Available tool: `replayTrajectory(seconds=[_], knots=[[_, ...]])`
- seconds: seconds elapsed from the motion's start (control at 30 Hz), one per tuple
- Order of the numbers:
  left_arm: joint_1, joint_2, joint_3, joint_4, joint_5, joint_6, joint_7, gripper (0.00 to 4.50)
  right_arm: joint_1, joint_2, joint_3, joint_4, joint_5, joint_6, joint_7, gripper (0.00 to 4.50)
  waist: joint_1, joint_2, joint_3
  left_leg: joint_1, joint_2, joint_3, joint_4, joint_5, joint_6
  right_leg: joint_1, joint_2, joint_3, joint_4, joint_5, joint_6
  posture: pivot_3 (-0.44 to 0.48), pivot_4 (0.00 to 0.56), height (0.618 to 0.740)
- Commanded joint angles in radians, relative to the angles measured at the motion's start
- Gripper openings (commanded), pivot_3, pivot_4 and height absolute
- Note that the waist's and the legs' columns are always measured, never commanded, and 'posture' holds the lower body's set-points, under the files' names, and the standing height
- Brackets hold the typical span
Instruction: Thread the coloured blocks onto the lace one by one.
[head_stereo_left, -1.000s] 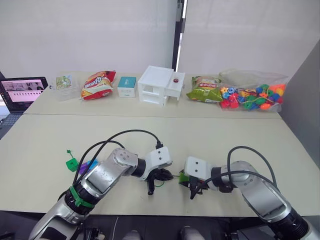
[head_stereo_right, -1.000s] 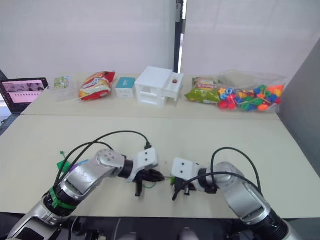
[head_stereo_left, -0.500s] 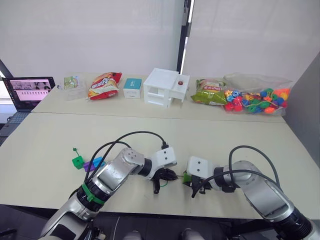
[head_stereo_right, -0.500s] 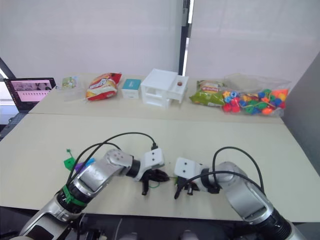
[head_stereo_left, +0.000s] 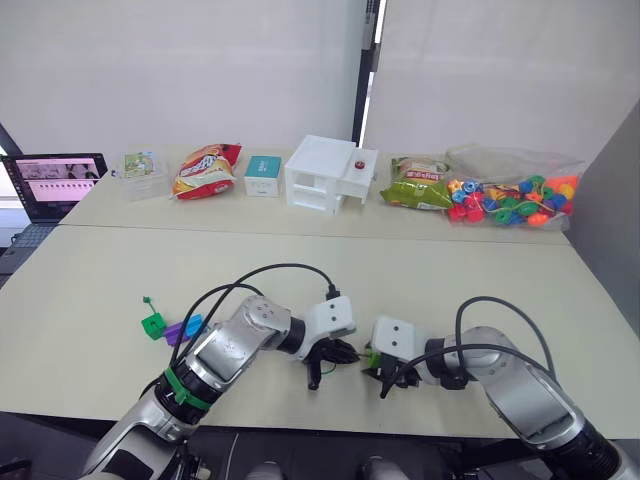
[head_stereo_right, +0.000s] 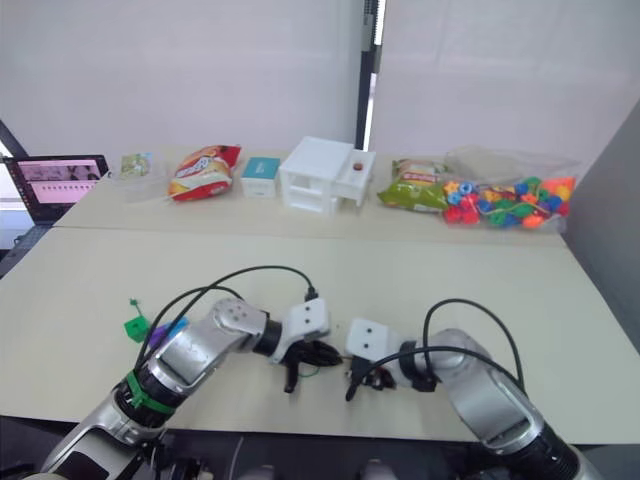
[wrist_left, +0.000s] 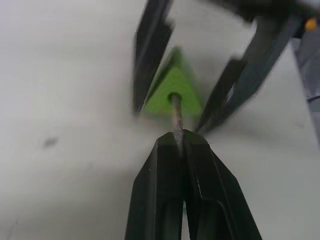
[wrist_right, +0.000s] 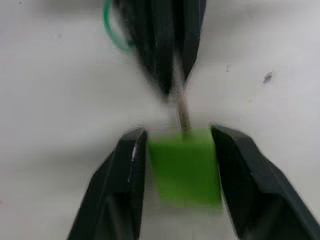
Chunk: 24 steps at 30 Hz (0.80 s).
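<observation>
Near the lower middle of the left eye view the two tools are meeting just above the surface (head_stereo_left: 480, 280); the right tool (wrist_right: 180, 165) is holding a light green block (wrist_right: 186, 165) between its two fingers, which are starting to loosen around the block's opposite sides; the left tool (wrist_left: 181, 150) is pinched fully shut on the stiff pale tip (wrist_left: 176, 112) of the lace (wrist_right: 114, 35), with only a short length of tip sticking out ahead of its fingertips.

In the left wrist view the tip is touching, or just entering, the hole in the block's facing side (how deep it sits cannot be told); a green loop of lace is trailing behind the left tool, toward the top left of the right wrist view.

Toward the left of the left eye view, a dark green block (head_stereo_left: 152, 324), a purple block (head_stereo_left: 176, 332) and a blue block (head_stereo_left: 194, 323) are lying close together, apparently waiting their turn.

The step in hand appears to be the pushing of the tip through the first block; to do it well, the tip should be kept in line with the bore, the right tool holding the block steady without twisting, and the left tool advancing gently and straight; any sideways drift is likely to bend the tip or tilt the block in its grip; once the tip pokes out on the far side, a regrasp there will probably be needed.
</observation>
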<state>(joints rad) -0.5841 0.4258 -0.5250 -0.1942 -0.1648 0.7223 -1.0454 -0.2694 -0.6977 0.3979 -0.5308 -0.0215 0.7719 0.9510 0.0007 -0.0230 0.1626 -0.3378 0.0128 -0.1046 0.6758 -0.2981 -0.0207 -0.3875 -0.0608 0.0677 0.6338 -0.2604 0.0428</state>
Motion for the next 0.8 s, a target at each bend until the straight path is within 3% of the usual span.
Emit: replayTrajectory(seconds=[0.03, 0.13, 0.37, 0.8], knots=[[-0.008, 0.013, 0.007, -0.046, -0.017, -0.039, -0.021, 0.00, 0.045, -0.003, 0.103, 0.025, 0.016, 0.039, 0.020, 3.56, -0.014, 0.000, 0.000, 0.000, 0.000, 0.000, -0.001, 0.000, 0.000, 0.000, 0.000, 0.000, 0.000, 0.000, 0.000, 0.000, 0.150, 0.740], [-0.003, 0.037, 0.011, -0.054, -0.013, -0.054, -0.031, 0.00, 0.033, 0.000, 0.108, 0.023, 0.018, 0.067, 0.014, 4.49, -0.025, 0.001, 0.000, 0.001, 0.001, 0.000, -0.004, -0.001, 0.002, -0.001, 0.001, 0.000, 0.000, 0.000, 0.000, 0.000, 0.150, 0.740], [0.002, 0.061, 0.004, -0.062, -0.015, -0.048, -0.029, 0.00, 0.017, -0.027, 0.072, 0.036, 0.037, 0.060, 0.023, 4.49, -0.024, 0.001, 0.000, 0.001, 0.001, 0.000, -0.007, -0.001, 0.002, -0.002, 0.001, 0.000, -0.002, 0.000, 0.000, 0.000, 0.150, 0.740], [0.010, 0.080, 0.016, -0.075, -0.024, -0.042, -0.032, 0.00, 0.045, -0.251, -0.099, -0.064, 0.187, -0.040, 0.151, 4.49, -0.005, 0.002, 0.001, -0.005, 0.000, 0.000, -0.006, -0.001, 0.002, -0.006, -0.001, 0.000, -0.004, 0.000, 0.000, 0.000, 0.150, 0.740]])
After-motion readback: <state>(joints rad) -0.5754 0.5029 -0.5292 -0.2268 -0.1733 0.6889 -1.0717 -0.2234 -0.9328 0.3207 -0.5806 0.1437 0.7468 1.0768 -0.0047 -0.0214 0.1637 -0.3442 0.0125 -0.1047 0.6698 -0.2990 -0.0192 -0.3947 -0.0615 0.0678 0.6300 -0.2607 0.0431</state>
